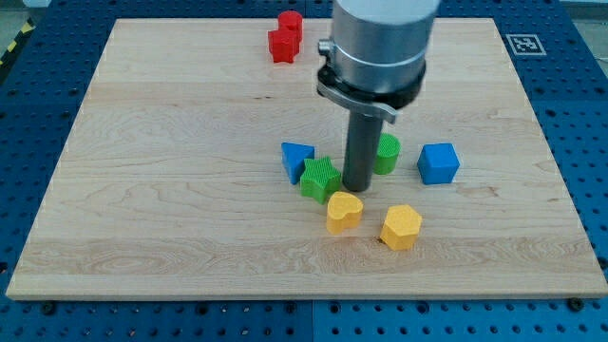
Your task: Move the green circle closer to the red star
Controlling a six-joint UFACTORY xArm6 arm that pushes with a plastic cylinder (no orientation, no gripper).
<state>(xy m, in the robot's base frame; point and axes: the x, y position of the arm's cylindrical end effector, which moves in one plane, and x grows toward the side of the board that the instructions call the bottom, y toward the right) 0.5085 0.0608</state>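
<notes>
Frame centre: my tip (357, 187) is set between ribbed green star (320, 178) and half-hidden green circle (386, 154); no gripper is fitted. Red star (282, 46) is well apart, frame top.

No readable text, brand names or numbers anywhere. Only sign: black-and-white square fiducial marker (522, 44) printed on table (171, 209) at view's top right corner; pattern too small to decode.

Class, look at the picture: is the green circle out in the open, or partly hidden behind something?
Partly hidden. The dark rod covers the left side of the green circle; my tip sits just left of it.
</notes>
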